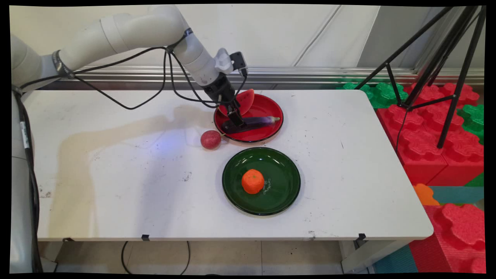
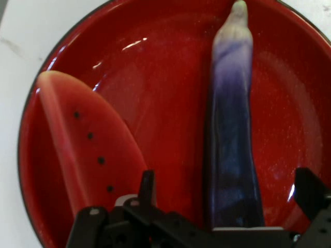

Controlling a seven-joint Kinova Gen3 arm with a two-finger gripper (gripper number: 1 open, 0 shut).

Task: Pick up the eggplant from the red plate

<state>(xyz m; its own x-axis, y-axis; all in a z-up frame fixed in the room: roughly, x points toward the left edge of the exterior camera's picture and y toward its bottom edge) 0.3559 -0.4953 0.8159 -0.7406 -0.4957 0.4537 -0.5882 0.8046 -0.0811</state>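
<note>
The gripper (image 2: 225, 199) hangs low over the red plate (image 2: 170, 67) with its two fingers (image 2: 147, 188) spread apart, one on each side of the thick end of the purple eggplant (image 2: 231, 134), not clamped on it. Just beside the left finger lies the watermelon slice (image 2: 85, 144) on the same plate. Farther off on the white table (image 1: 116, 174) are a red apple (image 1: 210, 139) beside the plate and, beyond it, an orange (image 1: 252, 181) on a green plate (image 1: 285, 182).
</note>
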